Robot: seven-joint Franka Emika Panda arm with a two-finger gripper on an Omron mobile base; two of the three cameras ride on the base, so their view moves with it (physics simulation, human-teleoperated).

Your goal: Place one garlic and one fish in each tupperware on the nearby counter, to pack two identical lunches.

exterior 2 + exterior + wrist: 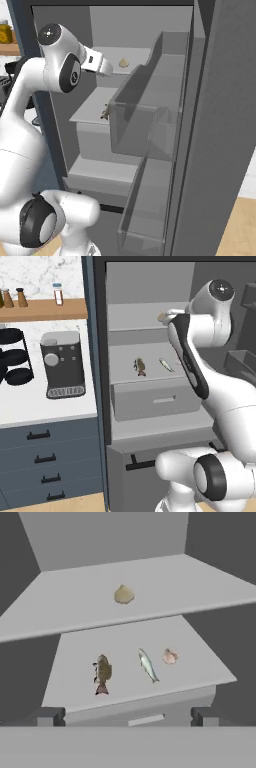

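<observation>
Inside the open fridge, a cream-beige garlic [124, 594] [123, 62] lies on the upper shelf. On the shelf below lie a brown mottled fish [102, 673] [140, 366], a slim silvery fish [148, 665] [165, 364] and a pinkish garlic [170, 656]. My gripper [128, 717] is open and holds nothing. It hangs in front of the shelves at about the upper shelf's height, apart from all the food. The counter [30, 406] is left of the fridge. The tupperware is out of view.
A dark coffee machine [62, 363] and a black rack [15, 361] stand on the counter, under a wooden shelf [45, 308] with bottles. A fridge drawer [155, 401] sits below the lower shelf. The open fridge door's bins [150, 125] stand close on the right.
</observation>
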